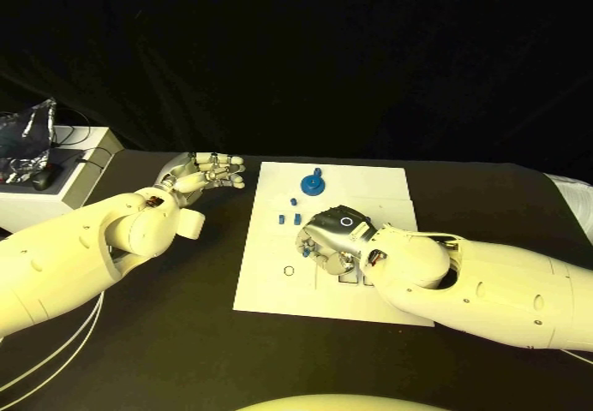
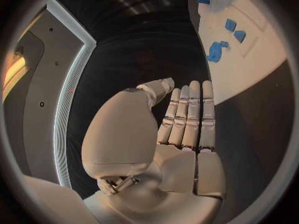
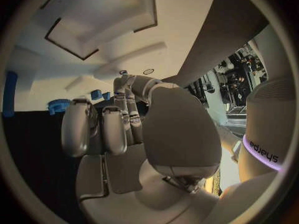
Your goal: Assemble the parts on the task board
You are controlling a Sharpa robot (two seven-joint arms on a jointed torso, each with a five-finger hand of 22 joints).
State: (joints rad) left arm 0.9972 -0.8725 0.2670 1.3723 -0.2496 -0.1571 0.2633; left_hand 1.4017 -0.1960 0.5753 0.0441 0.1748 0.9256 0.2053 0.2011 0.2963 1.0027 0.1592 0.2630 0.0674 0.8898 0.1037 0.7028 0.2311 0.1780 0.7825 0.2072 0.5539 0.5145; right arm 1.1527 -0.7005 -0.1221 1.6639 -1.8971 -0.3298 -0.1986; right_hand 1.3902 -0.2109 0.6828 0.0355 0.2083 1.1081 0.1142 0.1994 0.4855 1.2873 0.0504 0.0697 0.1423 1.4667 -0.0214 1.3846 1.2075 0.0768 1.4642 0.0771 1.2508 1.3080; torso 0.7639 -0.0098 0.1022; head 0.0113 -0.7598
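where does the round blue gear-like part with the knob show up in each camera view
Head view: round blue gear-like part on the white task board's far end.
Left wrist view: blue shape on the board, beyond the left hand.
Right wrist view: probably the toothed blue piece beyond the right hand.
Shared landmark: the board.

A flat black table [image 1: 185, 342] carries the scene, and a black cloth backdrop [image 1: 309, 68] hangs behind its far edge. At the table's far left corner stands a white rectangular box [image 1: 56, 184]; whether it rests on the table or just beside it cannot be told. On top of the box lies a crumpled piece of silver foil [image 1: 31, 137], with a small dark object [image 1: 44, 181] and thin dark cables [image 1: 81, 159] beside it.
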